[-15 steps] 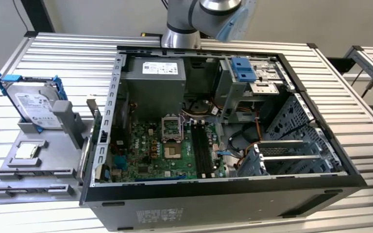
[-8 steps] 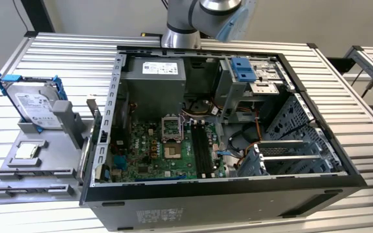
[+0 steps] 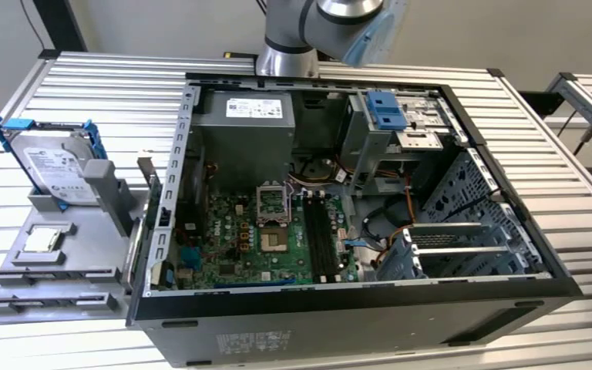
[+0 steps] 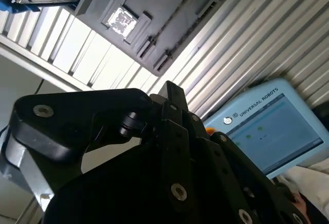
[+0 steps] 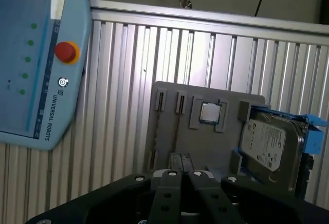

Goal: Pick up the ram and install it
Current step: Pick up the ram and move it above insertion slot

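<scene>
Your tool [image 5: 181, 161] hangs way up over the slatted surface [image 5: 123, 80], and in the first wrist view the fingertips look pressed together with nothing between them. Below it sits the grey holder tray [image 5: 205, 144]. As best I can tell, the ram [image 5: 177, 131] is that thin dark line standing on edge in the clip row just beside the processor chip [image 5: 211, 113]. The second wrist view shows the ram [image 4: 171, 16] the same way. My guess is it's stood up like that so the top edge is free for a straight pinch from above. The hard drive [image 5: 267, 144] is propped upright at the tray's end, probably for the same reason. Farther off, in the exterior view, the computer case [image 3: 358, 327] lies on its side with the panel off, so the long black memory slots [image 3: 322, 231] face up. By the look of it, nothing's been picked up yet.
</scene>
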`<state>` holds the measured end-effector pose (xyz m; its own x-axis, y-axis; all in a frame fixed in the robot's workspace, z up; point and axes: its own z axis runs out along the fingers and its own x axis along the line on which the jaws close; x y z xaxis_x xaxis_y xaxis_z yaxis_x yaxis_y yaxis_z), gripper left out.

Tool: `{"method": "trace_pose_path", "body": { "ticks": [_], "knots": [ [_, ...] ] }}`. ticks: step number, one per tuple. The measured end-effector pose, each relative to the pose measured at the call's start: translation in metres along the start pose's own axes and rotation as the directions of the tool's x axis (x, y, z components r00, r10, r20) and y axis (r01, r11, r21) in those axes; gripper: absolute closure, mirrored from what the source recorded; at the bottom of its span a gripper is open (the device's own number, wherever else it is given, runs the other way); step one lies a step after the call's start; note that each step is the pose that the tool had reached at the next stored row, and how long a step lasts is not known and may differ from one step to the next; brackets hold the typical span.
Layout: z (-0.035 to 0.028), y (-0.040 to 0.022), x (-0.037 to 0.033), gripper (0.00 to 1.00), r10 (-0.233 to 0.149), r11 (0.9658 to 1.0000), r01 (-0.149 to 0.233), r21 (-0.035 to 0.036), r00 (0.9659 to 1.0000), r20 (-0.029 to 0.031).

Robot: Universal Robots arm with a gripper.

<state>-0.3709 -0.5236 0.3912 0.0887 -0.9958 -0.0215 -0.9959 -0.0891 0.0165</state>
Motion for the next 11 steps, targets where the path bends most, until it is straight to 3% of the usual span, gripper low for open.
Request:
{"method": "trace_pose_path", "body": {
  "ticks": [2,3,11],
  "knots": [
    [0.0,0.0,0.0,1.0,0.0,1.0,0.0,0.0,1.0,0.0],
    [0.0,0.0,0.0,0.0,0.0,1.0,0.0,0.0,1.0,0.0],
    [0.0001,0.0,0.0,0.0,-0.001,1.0,0.001,0.0001,1.0,0.0001]
  ]
}}
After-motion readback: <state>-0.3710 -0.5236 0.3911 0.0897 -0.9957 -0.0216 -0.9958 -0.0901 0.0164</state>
